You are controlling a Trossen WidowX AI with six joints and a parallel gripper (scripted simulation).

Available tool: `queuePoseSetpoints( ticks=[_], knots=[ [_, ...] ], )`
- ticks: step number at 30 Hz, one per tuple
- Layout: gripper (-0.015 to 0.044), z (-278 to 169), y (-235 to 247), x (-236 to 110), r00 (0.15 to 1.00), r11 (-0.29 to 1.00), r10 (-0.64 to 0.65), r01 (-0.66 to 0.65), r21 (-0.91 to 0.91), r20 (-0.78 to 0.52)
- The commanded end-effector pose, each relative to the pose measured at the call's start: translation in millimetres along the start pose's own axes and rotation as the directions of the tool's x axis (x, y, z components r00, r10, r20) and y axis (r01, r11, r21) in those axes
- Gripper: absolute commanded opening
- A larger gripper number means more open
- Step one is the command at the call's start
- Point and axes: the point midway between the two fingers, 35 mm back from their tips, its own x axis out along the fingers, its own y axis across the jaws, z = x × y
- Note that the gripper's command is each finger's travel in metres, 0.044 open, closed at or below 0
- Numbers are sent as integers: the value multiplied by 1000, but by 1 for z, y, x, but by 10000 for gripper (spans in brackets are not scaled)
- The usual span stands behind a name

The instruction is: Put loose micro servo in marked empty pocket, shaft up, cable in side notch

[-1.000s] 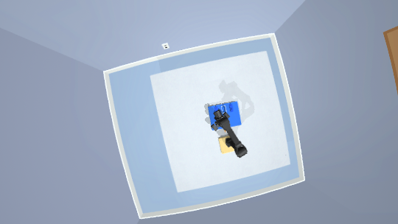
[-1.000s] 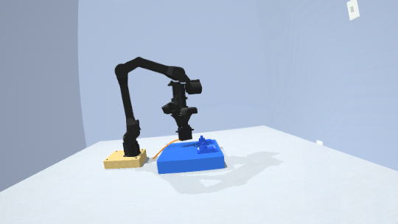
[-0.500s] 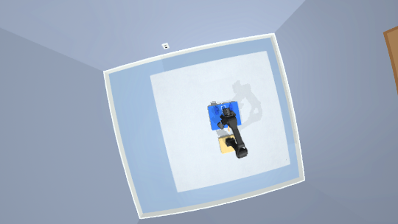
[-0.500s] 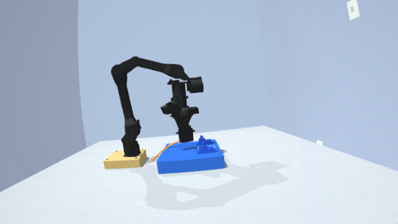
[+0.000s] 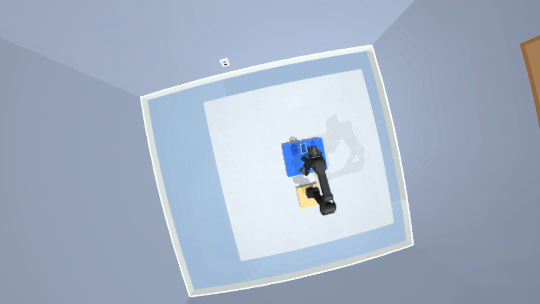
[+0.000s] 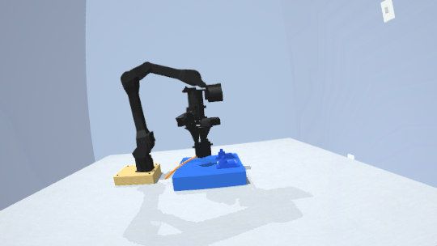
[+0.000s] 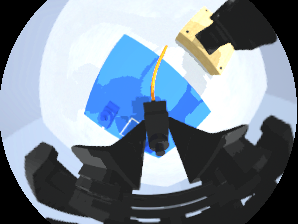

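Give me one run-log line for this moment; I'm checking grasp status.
tool: shut on micro servo | position: above blue deck | orange cable: trailing toward arm base | servo: not seated | release: pending

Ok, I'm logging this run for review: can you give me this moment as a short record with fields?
gripper: shut on the servo, pointing down over the deck
servo: dark, held between the fingers, not yet seated
cable: orange, trailing from the servo toward the arm's base
pocket: white-outlined, empty
deck: blue, beside the tan base on the table
other servos: blue, already mounted
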Motion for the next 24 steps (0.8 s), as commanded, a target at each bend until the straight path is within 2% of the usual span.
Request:
queuePoseSetpoints(
  ticks=[1,12,24],
  knots=[
    [0,1,0,0,1000,994,0,1,-111,1],
    [0,1,0,0,1000,883,0,1,-470,1],
    [0,1,0,0,1000,620,0,1,-785,1]
  ],
)
